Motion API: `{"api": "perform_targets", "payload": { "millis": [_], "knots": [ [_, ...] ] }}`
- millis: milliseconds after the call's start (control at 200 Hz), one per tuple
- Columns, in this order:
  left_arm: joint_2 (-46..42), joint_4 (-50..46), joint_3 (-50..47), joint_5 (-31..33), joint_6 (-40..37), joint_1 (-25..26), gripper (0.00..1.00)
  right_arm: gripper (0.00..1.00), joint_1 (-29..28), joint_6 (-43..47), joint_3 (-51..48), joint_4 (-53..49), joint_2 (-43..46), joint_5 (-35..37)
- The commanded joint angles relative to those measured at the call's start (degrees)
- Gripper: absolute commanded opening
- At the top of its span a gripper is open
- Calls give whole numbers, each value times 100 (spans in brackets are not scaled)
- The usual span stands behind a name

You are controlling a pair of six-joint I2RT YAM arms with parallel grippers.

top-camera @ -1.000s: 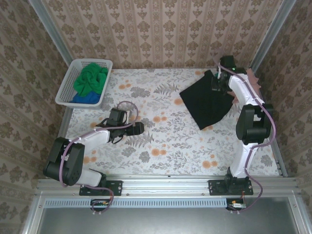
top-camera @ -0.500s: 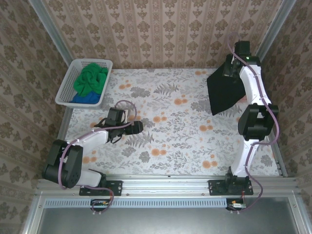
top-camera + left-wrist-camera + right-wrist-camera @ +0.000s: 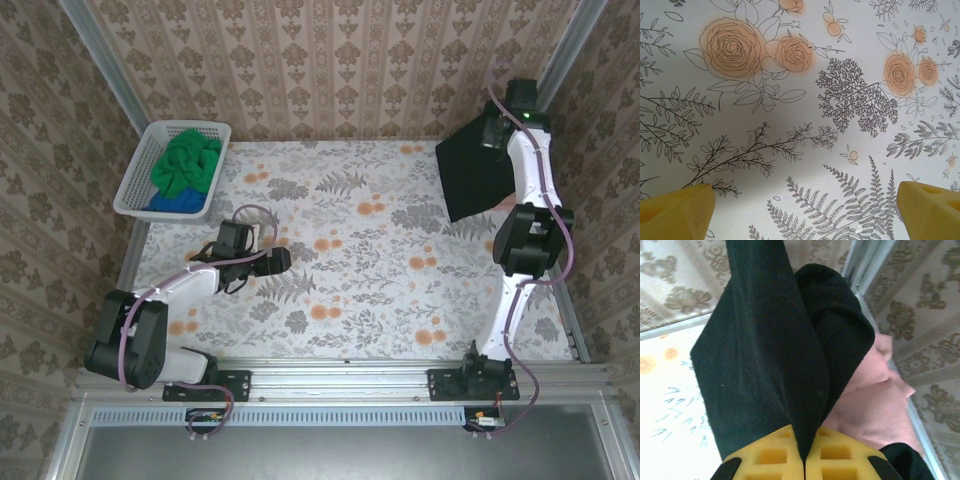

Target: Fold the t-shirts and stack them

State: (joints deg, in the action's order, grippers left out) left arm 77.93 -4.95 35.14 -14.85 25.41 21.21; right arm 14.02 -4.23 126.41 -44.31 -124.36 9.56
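right gripper (image 3: 494, 136) (image 3: 804, 452): yellow pads pressed together, pinching a fold of the black t-shirt (image 3: 475, 178) (image 3: 765, 360). the cloth comes straight out of the seam between the pads. the gripper sits high at the far right corner of the table, and the shirt hangs from it as a dark sheet spreading down and to the left. cannot tell whether its lowest corner touches the floral tablecloth (image 3: 380, 270).

salmon pink t-shirt (image 3: 880, 400) (image 3: 499, 205): bunched just behind the black one, against the right wall rail, apart from the pads.

left gripper (image 3: 283, 260) (image 3: 805, 207): fingers (image 3: 675, 210) spread wide, nothing between them, only bare tablecloth print. it hovers low over the left middle of the table, well apart from every shirt.

white lattice basket (image 3: 133, 188) at the far left corner: green t-shirt (image 3: 190, 160) heaped on top, blue t-shirt (image 3: 175, 203) under it at the near end.
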Motion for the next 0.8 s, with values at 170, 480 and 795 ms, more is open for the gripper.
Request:
{"api": "perform_targets", "payload": {
  "millis": [170,480,795],
  "knots": [
    [-41,-164,149,-141,-115,-50,95,0,427,247,21,528,-517,721],
    [-253,-270,76,-95,-90,-47,96,63,730,489,363,52,-1078,1128],
    [-445,-187,77,-86,-27,-45,99,98,274,559,-1828,1608,745,243]
  ]
}}
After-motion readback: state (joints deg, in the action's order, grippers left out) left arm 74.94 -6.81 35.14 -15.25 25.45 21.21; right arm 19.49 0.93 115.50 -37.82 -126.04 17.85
